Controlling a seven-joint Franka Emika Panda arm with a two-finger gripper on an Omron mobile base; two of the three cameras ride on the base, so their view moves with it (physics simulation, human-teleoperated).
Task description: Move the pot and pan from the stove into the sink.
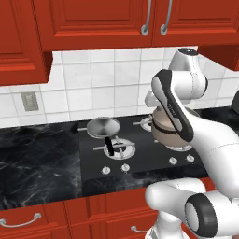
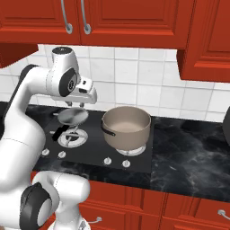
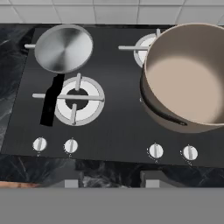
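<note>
Two vessels on stove (image 3: 118, 127), none moved to sink yet. Pot (image 3: 188, 83) on stove's right burners, pan (image 3: 64, 48) on rear-left burner, handle toward knobs. Gripper (image 2: 80, 104) high above stove, empty; jaw gap: cannot tell. Likely surveying before picking.

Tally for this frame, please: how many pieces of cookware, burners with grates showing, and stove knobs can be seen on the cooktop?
Cookware: 2, the pot and the pan.
Burners showing a grate: 4, front left, one under the pan, one behind the pot, one under the pot.
Knobs: 4.
Total: 10.
</note>
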